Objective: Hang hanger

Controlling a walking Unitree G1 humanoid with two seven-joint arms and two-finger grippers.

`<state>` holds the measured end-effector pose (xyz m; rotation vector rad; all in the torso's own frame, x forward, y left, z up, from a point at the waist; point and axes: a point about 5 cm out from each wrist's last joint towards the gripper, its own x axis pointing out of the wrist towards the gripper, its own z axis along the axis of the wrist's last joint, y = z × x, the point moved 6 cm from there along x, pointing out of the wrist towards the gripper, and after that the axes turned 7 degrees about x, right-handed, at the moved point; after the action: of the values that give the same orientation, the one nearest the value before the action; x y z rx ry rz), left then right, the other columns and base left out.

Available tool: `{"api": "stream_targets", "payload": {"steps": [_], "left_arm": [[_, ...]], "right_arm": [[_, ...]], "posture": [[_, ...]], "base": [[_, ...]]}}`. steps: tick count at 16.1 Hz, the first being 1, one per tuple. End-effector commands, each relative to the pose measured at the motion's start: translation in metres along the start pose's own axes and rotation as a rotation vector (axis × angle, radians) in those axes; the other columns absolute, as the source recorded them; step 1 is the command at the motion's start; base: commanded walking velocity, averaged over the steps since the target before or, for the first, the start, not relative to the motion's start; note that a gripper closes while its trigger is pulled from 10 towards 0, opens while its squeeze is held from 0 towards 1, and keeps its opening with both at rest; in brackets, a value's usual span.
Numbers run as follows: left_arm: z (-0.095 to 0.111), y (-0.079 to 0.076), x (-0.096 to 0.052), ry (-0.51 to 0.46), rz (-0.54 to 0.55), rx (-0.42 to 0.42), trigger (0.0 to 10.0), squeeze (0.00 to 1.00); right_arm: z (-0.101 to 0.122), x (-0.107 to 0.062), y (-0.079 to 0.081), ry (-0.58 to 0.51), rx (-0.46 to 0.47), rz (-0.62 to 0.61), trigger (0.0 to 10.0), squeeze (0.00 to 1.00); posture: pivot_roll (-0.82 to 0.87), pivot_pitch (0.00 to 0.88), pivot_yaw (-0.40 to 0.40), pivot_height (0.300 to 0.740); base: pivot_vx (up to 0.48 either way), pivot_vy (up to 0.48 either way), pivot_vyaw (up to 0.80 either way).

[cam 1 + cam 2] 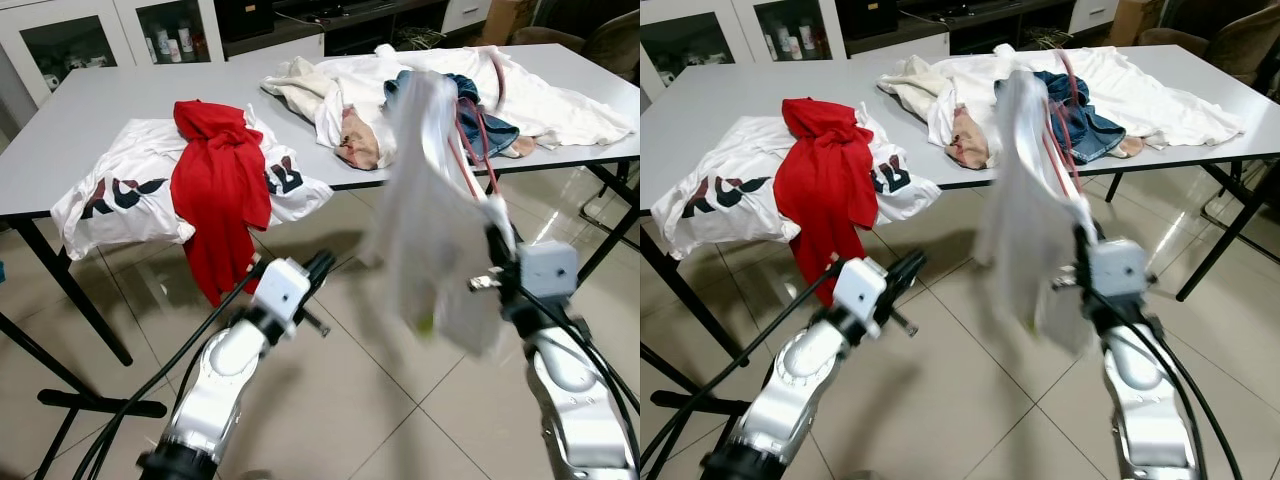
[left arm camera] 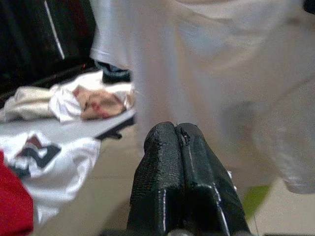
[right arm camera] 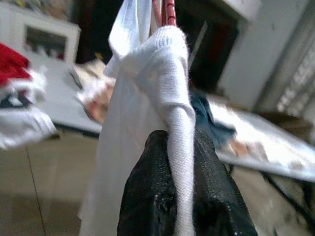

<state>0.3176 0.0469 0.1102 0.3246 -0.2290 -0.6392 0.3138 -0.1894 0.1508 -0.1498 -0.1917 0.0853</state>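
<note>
Two grippers were up before the table (image 1: 90, 110). The right gripper (image 3: 184, 194) pinched a fold of the white garment (image 1: 430, 230), which hung on the red hanger (image 1: 470, 150) on the robot's right, near side of the table, blurred as if swinging. The left gripper (image 2: 183, 162) had its fingers pressed together on nothing, just left of the cloth.

Judging from this, the risk was slippage: the grip was on soft knit, not on the hanger's thin rods, so a swing could slide the garment off (or tip the hanger). No rail to hang it on could be made out.

Ribbed knit edged the garment; a limp red shirt (image 1: 220, 190) draped over the table's near edge.
</note>
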Motion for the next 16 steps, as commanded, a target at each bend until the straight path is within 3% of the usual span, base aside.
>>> {"api": "stream_targets", "payload": {"steps": [1, 5, 16], "left_arm": [[0.006, 0.001, 0.005, -0.014, -0.016, 0.035, 10.0, 0.00], [0.005, 0.008, 0.010, 0.006, 0.004, 0.052, 10.0, 0.00], [0.010, 0.010, 0.019, -0.011, 0.032, 0.048, 10.0, 0.00]], "right_arm": [[0.013, 0.004, 0.004, -0.055, -0.019, 0.011, 10.0, 0.00], [0.020, 0.018, 0.001, -0.093, -0.020, -0.007, 10.0, 0.00], [0.046, 0.045, 0.005, -0.200, -0.024, -0.010, 10.0, 0.00]], "posture": [[0.07, 0.014, 0.024, 0.740], [0.06, 0.013, 0.027, 0.740], [0.06, 0.011, 0.043, 0.740]], "base": [[0.000, 0.000, 0.00], [0.152, 0.000, 0.00], [0.410, 0.000, 0.00]]}}
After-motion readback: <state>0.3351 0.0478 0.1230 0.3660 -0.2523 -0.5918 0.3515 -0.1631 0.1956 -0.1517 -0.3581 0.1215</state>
